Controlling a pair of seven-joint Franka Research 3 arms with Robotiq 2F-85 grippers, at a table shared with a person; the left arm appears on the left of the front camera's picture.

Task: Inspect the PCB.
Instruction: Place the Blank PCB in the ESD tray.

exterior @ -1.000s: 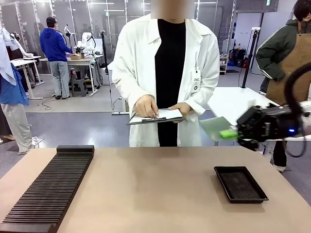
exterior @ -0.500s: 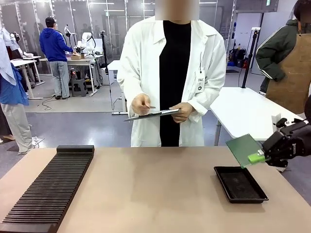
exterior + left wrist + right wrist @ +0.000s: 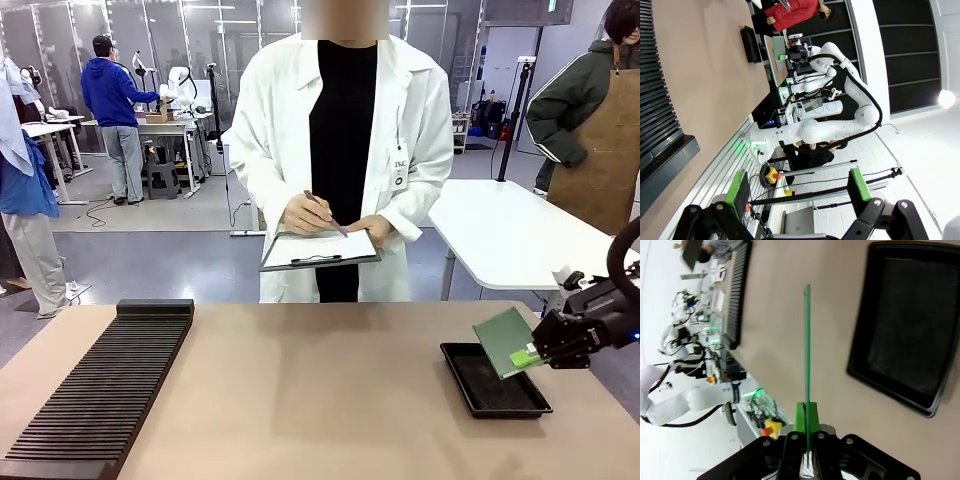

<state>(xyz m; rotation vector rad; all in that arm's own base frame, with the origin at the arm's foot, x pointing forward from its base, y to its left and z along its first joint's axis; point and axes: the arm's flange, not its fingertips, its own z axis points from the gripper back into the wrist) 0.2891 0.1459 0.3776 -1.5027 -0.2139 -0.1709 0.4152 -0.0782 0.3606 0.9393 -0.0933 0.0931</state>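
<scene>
The PCB (image 3: pixel 503 340), a thin green board, hangs tilted just over the right part of the black tray (image 3: pixel 488 392). My right gripper (image 3: pixel 530 355) is shut on the board's lower right edge, coming in from the right. In the right wrist view the PCB (image 3: pixel 807 355) shows edge-on as a thin green line between the closed pads (image 3: pixel 800 415), with the tray (image 3: pixel 910 325) off to its right. My left gripper (image 3: pixel 797 186) is open and holds nothing, well away from the board.
A person in a white coat stands at the far side, writing with a pen on a clipboard (image 3: pixel 320 250). A long black slotted rack (image 3: pixel 100 390) lies along the table's left side. Bare tabletop (image 3: pixel 310 390) lies between the rack and the tray.
My right gripper has come down and back from near the person, bringing the PCB low over the black tray. The person has lowered the clipboard and put the pen to it.
</scene>
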